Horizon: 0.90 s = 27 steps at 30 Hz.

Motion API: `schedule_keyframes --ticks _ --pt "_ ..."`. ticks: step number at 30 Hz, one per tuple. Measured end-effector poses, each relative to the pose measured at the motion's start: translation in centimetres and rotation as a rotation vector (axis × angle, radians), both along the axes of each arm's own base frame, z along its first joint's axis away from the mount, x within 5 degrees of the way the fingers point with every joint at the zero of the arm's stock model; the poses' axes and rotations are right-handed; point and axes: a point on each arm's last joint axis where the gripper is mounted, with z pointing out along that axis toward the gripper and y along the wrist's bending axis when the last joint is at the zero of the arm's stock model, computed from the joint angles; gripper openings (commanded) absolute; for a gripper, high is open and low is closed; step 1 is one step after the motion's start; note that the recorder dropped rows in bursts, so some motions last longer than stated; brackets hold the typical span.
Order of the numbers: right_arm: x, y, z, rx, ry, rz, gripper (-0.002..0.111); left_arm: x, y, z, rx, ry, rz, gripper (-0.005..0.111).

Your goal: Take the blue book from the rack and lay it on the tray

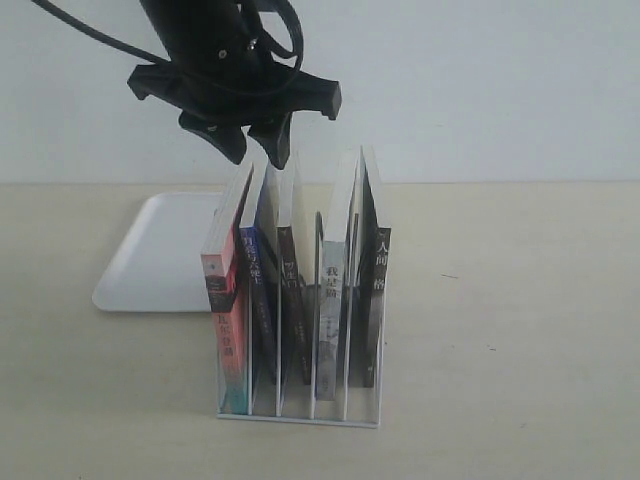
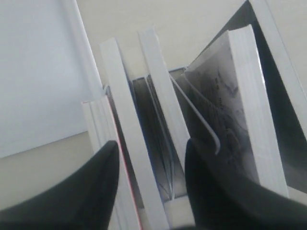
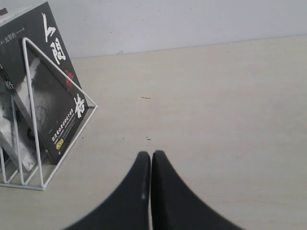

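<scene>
Blue book (image 1: 256, 275): stands upright in rack (image 1: 300, 418), second slot from its tray-side (image 1: 150, 250) end. Left hand (image 1: 258, 155) hangs over the rack, fingers apart (nothing gripped). Recommended: descend squarely, straddle this book only, clamp, lift straight.

Books (image 1: 290, 290) upright in rack (image 1: 300, 419), tray (image 1: 150, 250) behind left

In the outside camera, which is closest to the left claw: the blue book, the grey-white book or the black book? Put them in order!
1. The blue book, in the second slot from the left, right under the open left gripper.
2. The grey-white book, in the fourth slot, farther to the right.
3. The black book, in the last slot at the right end of the rack.
</scene>
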Motion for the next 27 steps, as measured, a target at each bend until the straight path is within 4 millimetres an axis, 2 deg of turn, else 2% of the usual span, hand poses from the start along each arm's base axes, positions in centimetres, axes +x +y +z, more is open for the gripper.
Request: schedule_keyframes --ticks 6,15,19,27 --pt "0.0 0.0 0.0 0.0 0.0 0.0 0.0 -0.1 -0.2 0.0 -0.022 0.017 -0.005 0.043" --pt "0.0 0.0 0.0 0.0 0.0 0.0 0.0 -0.1 0.5 -1.8 0.017 0.065 0.003 0.043" --pt "0.0 0.0 0.0 0.0 0.0 0.0 0.0 0.0 0.9 -1.8 0.019 0.067 0.011 0.043" --pt "0.0 0.0 0.0 0.0 0.0 0.0 0.0 -0.2 0.5 -1.8 -0.038 0.087 -0.013 0.043"
